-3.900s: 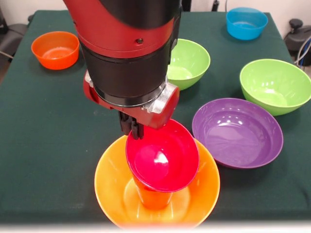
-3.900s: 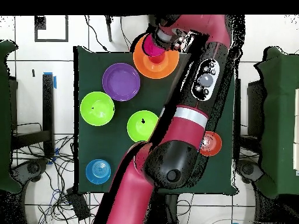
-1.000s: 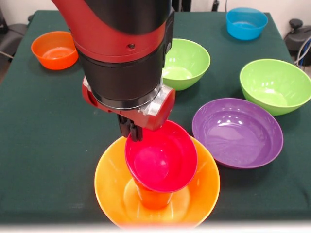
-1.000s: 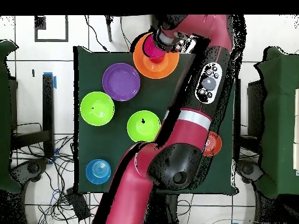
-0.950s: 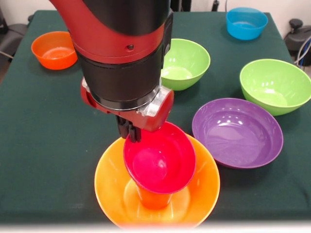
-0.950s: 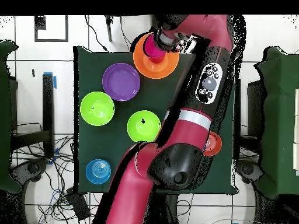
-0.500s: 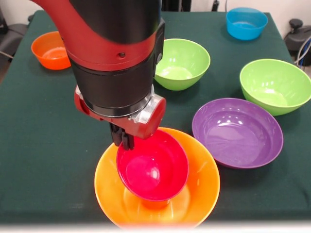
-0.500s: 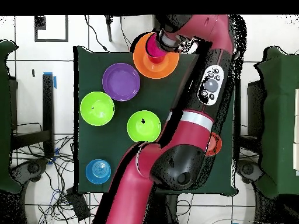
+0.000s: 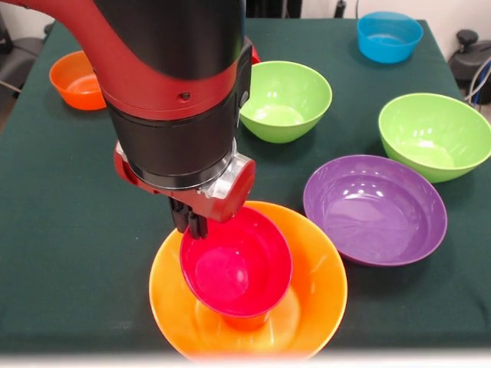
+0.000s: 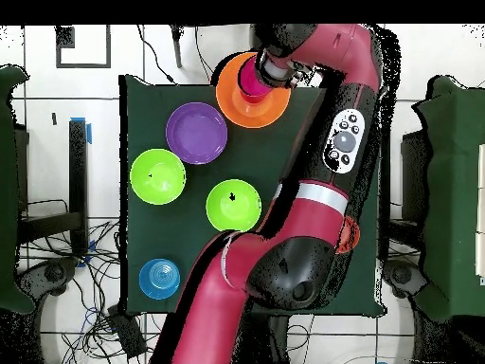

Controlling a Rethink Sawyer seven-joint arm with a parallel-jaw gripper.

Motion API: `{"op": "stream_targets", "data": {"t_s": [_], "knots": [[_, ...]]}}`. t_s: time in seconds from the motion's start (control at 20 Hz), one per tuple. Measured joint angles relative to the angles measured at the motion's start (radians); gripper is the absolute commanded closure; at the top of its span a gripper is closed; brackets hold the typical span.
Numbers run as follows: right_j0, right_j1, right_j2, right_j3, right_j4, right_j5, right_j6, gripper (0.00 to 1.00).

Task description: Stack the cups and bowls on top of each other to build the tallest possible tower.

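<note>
Pinching the crimson bowl's (image 9: 236, 262) rim, the claw (image 9: 189, 223) has dragged it sideways and lower in the orange bowl (image 9: 321, 295), apparently toppling the cup and shortening the tower.

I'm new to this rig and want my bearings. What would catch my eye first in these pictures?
The bulky red and black robot arm fills the front view's upper left, its end effector at the rim of a glossy small crimson plastic bowl. That bowl sits tilted above a big orange plastic bowl at the table's near edge. To the right lie a wide purple bowl and two lime green bowls.
</note>
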Motion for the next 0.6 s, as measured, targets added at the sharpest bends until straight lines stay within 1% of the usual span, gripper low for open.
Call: {"op": "stream_targets", "data": {"t_s": [0.6], "knots": [[0.0,0.0,0.003,0.0,-0.007,0.0,0.0,1.0]]}}
